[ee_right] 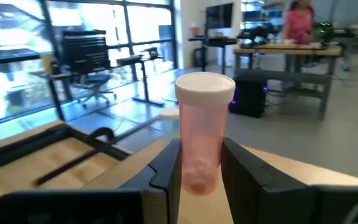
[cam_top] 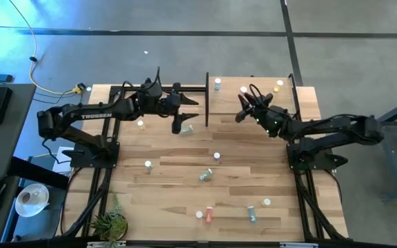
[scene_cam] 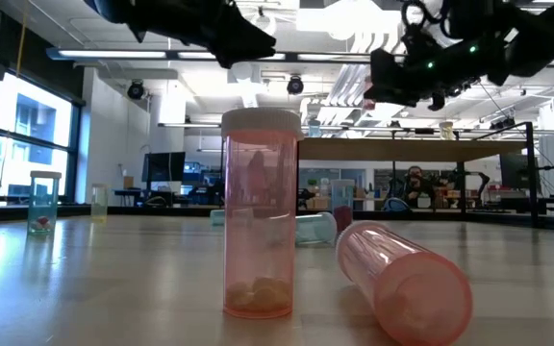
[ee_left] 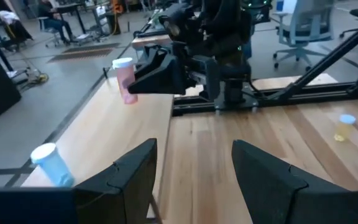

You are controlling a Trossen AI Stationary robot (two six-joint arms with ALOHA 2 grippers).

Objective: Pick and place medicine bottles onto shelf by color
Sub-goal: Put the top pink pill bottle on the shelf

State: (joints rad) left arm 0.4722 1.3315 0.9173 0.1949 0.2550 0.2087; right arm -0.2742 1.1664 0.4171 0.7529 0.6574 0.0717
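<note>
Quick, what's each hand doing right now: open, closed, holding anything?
Left hand: open, holding nothing, above the table.
Right hand: shut on a pink bottle, upright between its fingers.

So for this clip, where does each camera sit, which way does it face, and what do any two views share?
High: above the table, looking straight down; both arms show.
Low: at tabletop height, looking level past an upright pink bottle; arms overhead.
Left wrist: on the left arm, looking past its open left hand at the shelf and the other arm.
Right wrist: on the right arm, looking at the held pink bottle in the right hand.
Shared: that held bottle also shows in the left wrist view.
</note>
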